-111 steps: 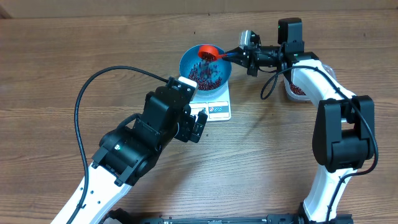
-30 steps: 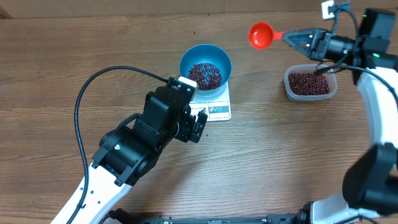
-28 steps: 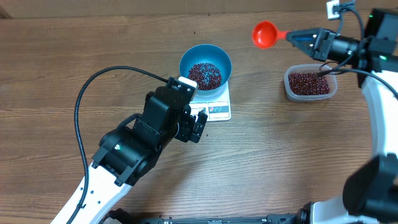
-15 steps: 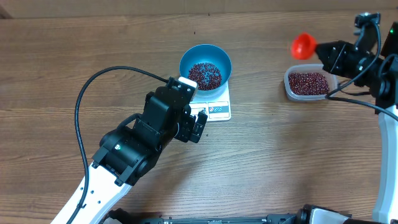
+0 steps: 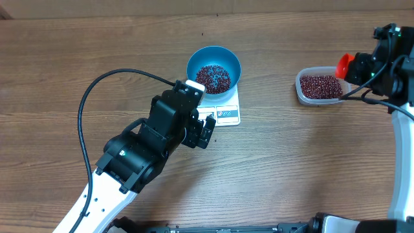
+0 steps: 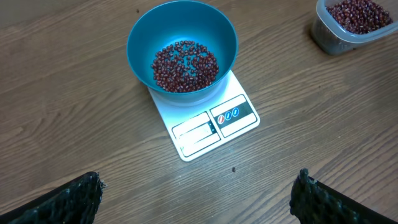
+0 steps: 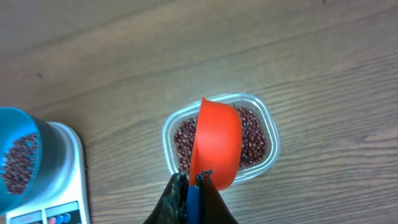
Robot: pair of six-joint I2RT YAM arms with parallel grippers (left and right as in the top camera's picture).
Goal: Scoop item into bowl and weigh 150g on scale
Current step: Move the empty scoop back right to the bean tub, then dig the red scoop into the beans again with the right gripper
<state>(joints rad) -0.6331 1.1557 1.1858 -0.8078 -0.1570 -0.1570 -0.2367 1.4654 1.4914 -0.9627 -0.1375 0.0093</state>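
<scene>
The blue bowl [image 5: 214,70] [image 6: 181,28] stands on the white scale [image 5: 226,113] [image 6: 211,124] and holds a layer of dark red beans [image 5: 213,77] [image 6: 185,65]. My left gripper [image 5: 206,131] [image 6: 196,202] hovers open just in front of the scale, with only bare wood between its fingers. At the right edge of the table my right gripper [image 5: 359,66] [image 7: 194,177] is shut on the blue handle [image 7: 193,202] of a red scoop [image 5: 344,64] [image 7: 216,142]. The scoop is turned on its side over a clear tub [image 5: 301,90] [image 7: 272,144] of beans [image 5: 320,85] [image 7: 252,140].
A black cable [image 5: 103,84] loops from the left arm over the table's left half. One stray bean [image 6: 234,168] lies on the wood in front of the scale. The bowl [image 7: 18,155] and scale [image 7: 65,180] show at the left edge of the right wrist view.
My right arm has carried the red scoop rightward and toward the near side, from the far middle of the table to the tub's right end, rolling it onto its side. The left arm has stayed still.
</scene>
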